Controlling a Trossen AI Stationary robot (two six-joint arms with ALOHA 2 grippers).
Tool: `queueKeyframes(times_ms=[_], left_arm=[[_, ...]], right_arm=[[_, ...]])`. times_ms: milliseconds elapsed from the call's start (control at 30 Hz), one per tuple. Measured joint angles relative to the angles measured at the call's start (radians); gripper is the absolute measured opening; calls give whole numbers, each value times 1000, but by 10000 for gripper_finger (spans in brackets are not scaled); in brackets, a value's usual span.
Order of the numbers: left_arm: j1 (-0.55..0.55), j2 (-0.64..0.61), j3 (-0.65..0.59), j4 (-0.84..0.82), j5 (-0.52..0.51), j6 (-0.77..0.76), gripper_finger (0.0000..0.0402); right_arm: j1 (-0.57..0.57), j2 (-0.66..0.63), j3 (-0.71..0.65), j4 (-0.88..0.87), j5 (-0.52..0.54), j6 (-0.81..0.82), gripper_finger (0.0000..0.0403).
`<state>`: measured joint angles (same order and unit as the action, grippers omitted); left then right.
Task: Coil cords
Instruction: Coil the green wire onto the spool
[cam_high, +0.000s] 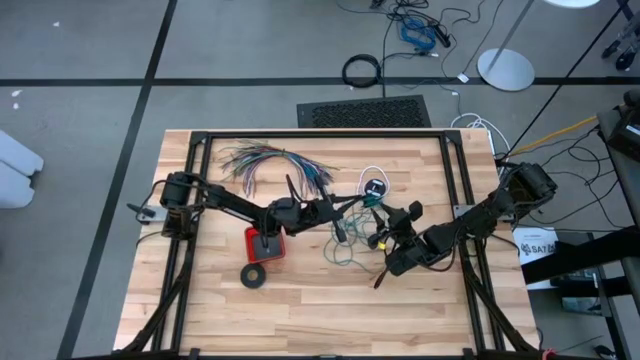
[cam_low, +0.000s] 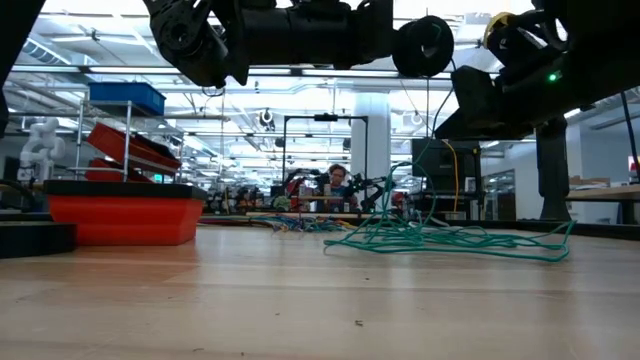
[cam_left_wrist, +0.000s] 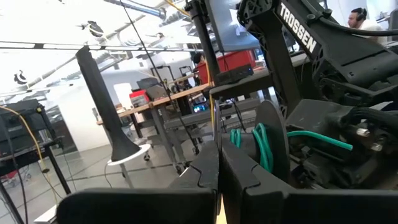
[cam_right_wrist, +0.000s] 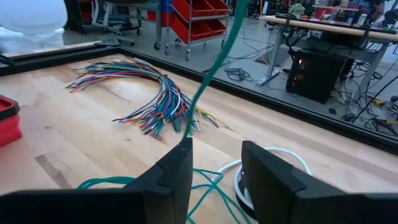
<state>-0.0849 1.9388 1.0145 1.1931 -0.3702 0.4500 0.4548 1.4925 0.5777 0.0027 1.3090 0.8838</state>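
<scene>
A wire tangle (cam_high: 352, 240) lies mid-table, a bin (cam_high: 266, 243) to its left, fanned wires (cam_high: 268, 160) behind.

R gripper (cam_right_wrist: 214, 171) open; teal wire (cam_right_wrist: 214, 68) by finger, coloured wires (cam_right_wrist: 146, 87) behind.

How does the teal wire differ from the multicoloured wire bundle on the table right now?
The teal wire is one long strand lying in a loose tangle near the table's middle; the multicoloured bundle is many short wires fanned out toward the far edge. A stretch of the teal wire rises off the table by the right gripper, whose fingers stand open; the bundle lies flat, untouched. Both rest on the wooden table.
</scene>
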Motion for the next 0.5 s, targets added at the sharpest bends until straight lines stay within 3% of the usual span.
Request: queueKeyframes(times_ms=[500], left_arm=[[0,0,0,2,25,-3,0]], right_arm=[[-36,0,0,33,-48,-13,126]])
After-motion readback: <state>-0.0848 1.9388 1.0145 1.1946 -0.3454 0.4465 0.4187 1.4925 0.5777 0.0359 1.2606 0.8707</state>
